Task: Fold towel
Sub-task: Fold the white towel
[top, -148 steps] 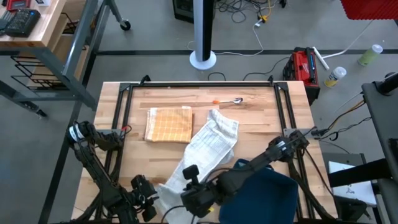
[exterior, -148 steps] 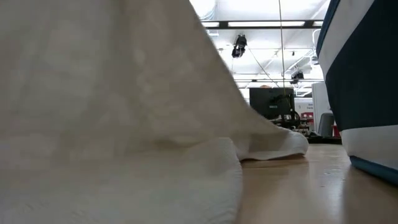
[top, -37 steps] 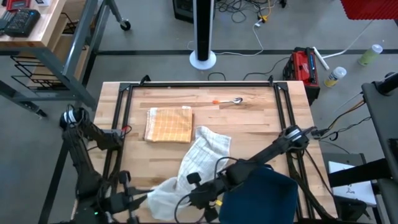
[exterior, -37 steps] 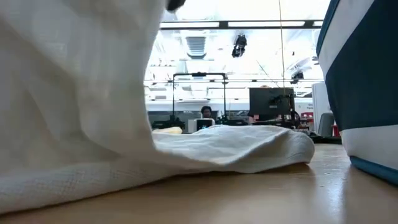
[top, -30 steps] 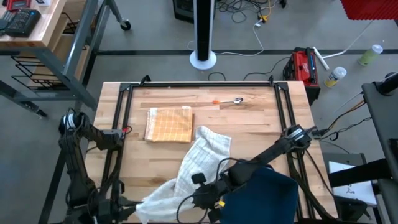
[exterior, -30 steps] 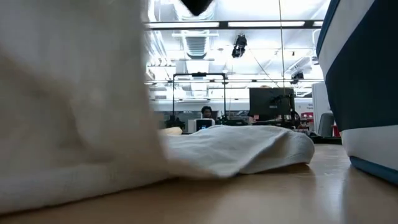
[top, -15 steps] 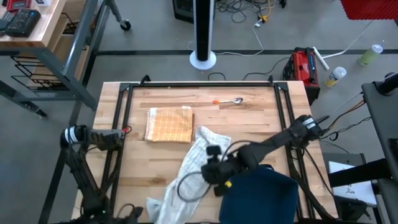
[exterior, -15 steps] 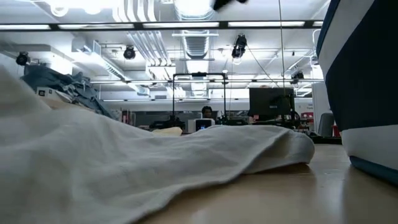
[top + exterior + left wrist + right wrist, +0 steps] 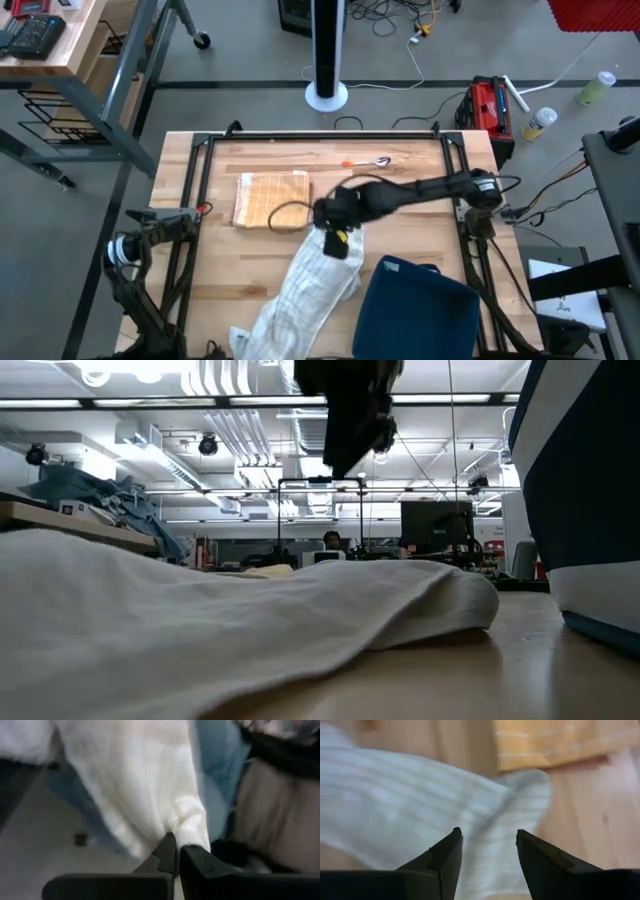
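Near the table's middle, the right gripper (image 9: pixel 338 243) now hovers with jaws apart and empty over the far end of the long white woven towel (image 9: pixel 305 285), having swung up from the near edge. The left gripper (image 9: pixel 176 851), pulled back past the table's near edge, stays clamped on the towel's near corner, and the cloth has stretched into a straighter strip beside the folded yellow checked cloth (image 9: pixel 271 200).

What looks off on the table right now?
The white towel isn't flat: it is stretched into a rumpled diagonal strip, its near end off the table edge, pinched in the shut left gripper. The right gripper hovers open over its far end.
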Controlling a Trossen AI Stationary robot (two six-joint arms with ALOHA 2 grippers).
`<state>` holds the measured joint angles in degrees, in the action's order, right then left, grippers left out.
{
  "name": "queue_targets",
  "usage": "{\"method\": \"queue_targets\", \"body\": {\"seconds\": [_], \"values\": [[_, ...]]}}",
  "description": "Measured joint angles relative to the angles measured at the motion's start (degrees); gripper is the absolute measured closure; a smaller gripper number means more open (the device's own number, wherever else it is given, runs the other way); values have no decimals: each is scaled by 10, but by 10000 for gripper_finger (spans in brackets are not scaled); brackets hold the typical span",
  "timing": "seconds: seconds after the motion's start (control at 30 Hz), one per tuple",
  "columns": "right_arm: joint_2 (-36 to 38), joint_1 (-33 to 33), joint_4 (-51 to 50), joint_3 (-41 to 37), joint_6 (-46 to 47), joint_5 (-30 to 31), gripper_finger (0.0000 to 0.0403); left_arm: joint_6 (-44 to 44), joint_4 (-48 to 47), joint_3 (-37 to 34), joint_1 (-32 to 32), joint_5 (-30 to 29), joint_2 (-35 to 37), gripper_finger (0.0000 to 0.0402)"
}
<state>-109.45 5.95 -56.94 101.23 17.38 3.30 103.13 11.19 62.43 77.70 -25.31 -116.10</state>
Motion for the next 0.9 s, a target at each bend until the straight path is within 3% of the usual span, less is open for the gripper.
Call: {"method": "queue_targets", "body": {"seconds": [0.1,0.27,0.67,0.8,0.9], "values": [[-24,-27,2,0,19,-2,224,31,18,7,4,17,-17,401],[-55,-60,5,-1,38,-5,222,-6,-5,29,5,10,-20,401],[-86,-80,30,-1,36,-19,219,-40,-168,137,5,-15,-17,401],[-106,-78,39,0,11,-64,219,-69,-242,173,5,-49,-16,401],[-121,-74,47,7,-50,-93,219,-110,-290,199,5,-111,-15,401]]}}
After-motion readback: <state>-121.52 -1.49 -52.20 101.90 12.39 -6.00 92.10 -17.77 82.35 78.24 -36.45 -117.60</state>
